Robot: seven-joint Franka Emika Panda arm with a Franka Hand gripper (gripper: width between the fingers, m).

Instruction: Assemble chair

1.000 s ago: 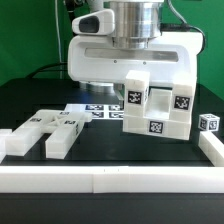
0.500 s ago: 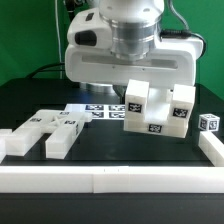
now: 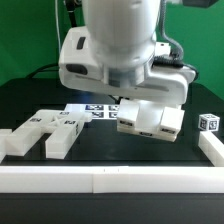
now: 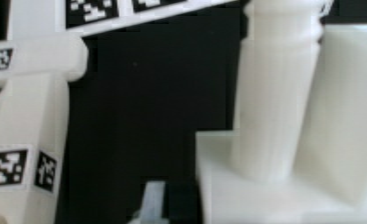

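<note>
The part-built chair [image 3: 150, 120] is being shown tilted at three o'clock on the worktop [image 3: 25, 110], under the arm. Loose parts [image 3: 45, 135] at nine o'clock and a cube [image 3: 207, 122] are lying unjoined, so much is judged to be left. The tool [image 4: 153, 205] is being shown pressed together; it is gripping the part-built chair.

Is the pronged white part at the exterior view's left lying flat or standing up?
Lying flat: the pronged part rests broad side down on the table, with its tags facing up.
</note>
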